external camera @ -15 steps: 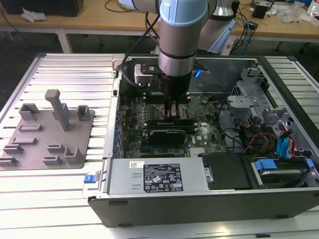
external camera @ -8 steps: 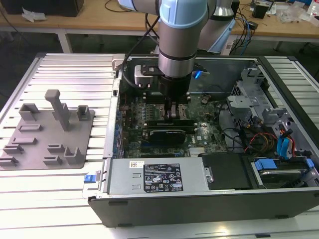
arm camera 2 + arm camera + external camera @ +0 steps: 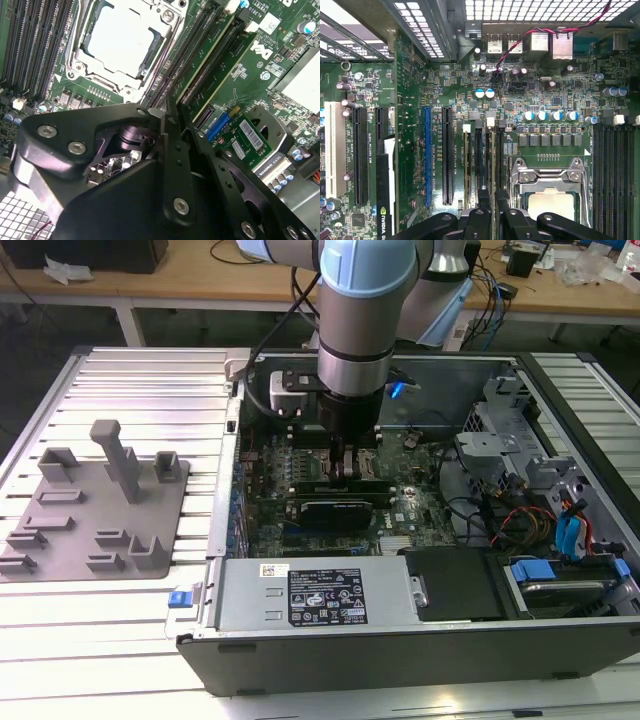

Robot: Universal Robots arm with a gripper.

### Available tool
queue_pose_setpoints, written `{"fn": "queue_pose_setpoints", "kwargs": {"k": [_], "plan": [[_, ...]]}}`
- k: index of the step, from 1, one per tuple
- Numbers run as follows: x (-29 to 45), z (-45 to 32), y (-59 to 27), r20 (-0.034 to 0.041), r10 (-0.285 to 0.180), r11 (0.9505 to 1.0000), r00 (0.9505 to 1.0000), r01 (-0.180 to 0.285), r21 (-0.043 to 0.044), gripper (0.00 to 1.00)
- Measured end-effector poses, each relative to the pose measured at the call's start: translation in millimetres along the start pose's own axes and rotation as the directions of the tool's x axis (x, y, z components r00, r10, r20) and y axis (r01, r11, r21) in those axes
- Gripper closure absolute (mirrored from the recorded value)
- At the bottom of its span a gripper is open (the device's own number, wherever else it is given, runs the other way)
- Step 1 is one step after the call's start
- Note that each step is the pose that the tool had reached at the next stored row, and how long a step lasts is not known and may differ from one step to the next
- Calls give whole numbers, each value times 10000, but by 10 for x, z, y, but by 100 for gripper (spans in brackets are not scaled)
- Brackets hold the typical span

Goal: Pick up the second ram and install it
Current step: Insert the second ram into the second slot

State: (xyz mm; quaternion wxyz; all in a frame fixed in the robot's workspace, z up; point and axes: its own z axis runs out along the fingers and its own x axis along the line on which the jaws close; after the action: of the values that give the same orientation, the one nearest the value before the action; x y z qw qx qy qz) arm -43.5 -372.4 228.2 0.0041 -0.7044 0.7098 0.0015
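1. The second ram (image 3: 492, 160) stands on edge in the row of memory slots just beside the CPU socket (image 3: 547, 185). In the first wrist view it's a thin green line running from a white latch straight into the gripper (image 3: 492, 197).
2. The fingers (image 3: 483, 196) are drawn close together with only a sliver of a gap, and the stick's top edge sits in that gap. It looks like they're pinching it from both sides. How deep the stick sits in its slot I honestly can't tell.
3. Another slot in that row, a couple over on the side away from the socket, also has a white latch and a thin brownish strip in it (image 3: 468, 165).
4. On the far side of the socket is a second bank of dark memory slots (image 3: 615, 165).
5. Past the memory row come the long expansion slots, two black ones, a blue one (image 3: 427, 155) and a white one (image 3: 335, 150). A red and black cable (image 3: 520, 42) loops near the rear ports.
6. In the exterior view the arm (image 3: 365, 300) reaches straight down into the open computer case (image 3: 560, 390). A wide black expansion card (image 3: 340, 508) lies just in front of the gripper, with the grey power supply box (image 3: 320, 595) nearer the camera.
7. The case lies on a ribbed metal counter (image 3: 130, 380). A grey parts fixture (image 3: 100, 510) sits well apart from it on the exterior view's left.
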Motion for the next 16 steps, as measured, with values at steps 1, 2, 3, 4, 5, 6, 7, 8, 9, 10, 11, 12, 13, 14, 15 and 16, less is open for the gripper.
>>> {"fn": "queue_pose_setpoints", "kwargs": {"k": [1,2,3,4,5,6,7,8,9,10,11,12,13,14,15,16], "plan": [[0,-2,0,0,0,10000,10000,0,0,84],[-1,-15,0,3,1,10000,10000,-1,2,84],[-1,-40,0,2,1,10000,10000,-1,2,84],[-1,-83,-1,2,1,10000,10000,-1,4,84],[-1,-117,-1,2,0,10000,10000,0,4,84],[-1,-144,-1,2,0,10000,10000,0,5,84],[-2,-168,-1,1,0,10000,10000,0,6,84],[-2,-184,-1,1,0,10000,10000,0,7,84],[-1,-192,-1,1,-1,10000,10000,1,8,84],[-2,-195,-1,2,-1,10000,10000,1,9,84],[-2,-194,-1,3,-1,10000,10000,1,10,84],[-2,-195,-15,1,0,10000,10000,0,9,84],[-2,-196,-40,0,1,10000,10000,-1,8,84],[-2,-196,-63,0,1,10000,10000,-1,8,84],[-2,-195,-107,1,-2,10000,10000,2,9,84],[-2,-195,-126,1,0,10000,10000,0,8,84]]}}
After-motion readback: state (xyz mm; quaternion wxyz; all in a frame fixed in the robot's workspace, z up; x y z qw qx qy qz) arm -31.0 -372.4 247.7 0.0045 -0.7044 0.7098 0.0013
